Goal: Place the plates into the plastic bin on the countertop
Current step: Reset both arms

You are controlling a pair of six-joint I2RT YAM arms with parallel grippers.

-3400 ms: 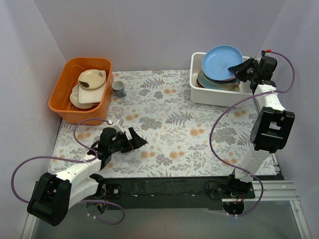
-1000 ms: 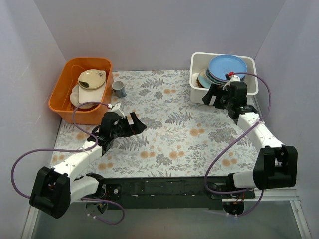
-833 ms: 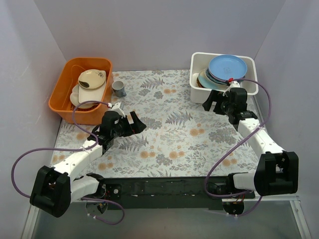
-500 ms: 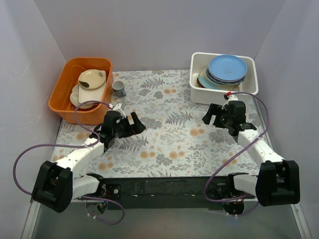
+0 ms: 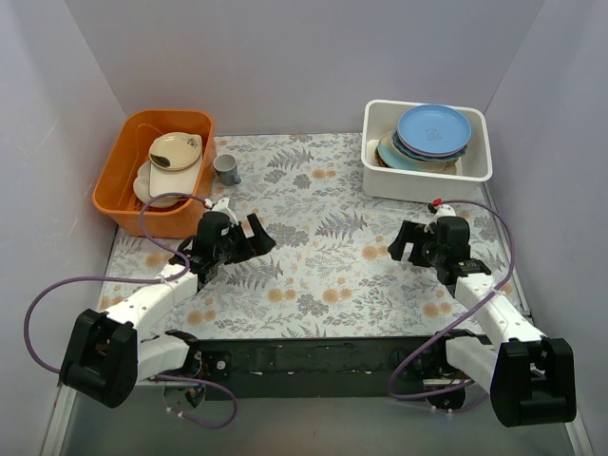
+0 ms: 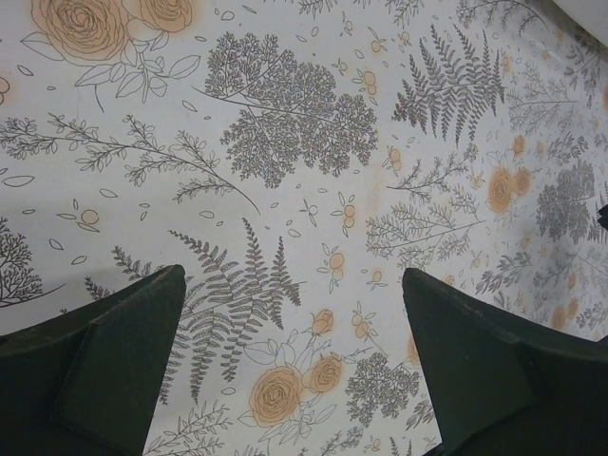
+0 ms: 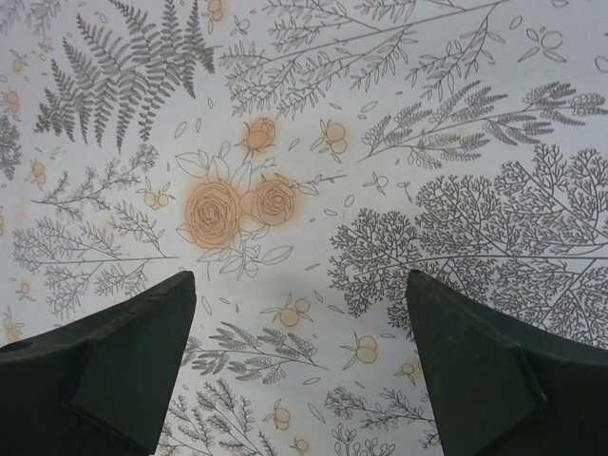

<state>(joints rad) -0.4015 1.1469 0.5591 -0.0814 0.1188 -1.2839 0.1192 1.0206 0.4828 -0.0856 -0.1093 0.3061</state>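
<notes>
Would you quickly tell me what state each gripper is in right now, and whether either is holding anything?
Left gripper: open, empty, over the pale floral-patterned countertop.
Right gripper: open, empty, over the same countertop.

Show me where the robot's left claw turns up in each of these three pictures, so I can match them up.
Top external: the left gripper sits left of centre, jaws open over the countertop.
Left wrist: its two dark fingers fill the bottom corners.
Right wrist: not in it; the fingers there belong to the right gripper.
Shared landmark: the countertop's fern-and-rose print shows in all three.
</notes>
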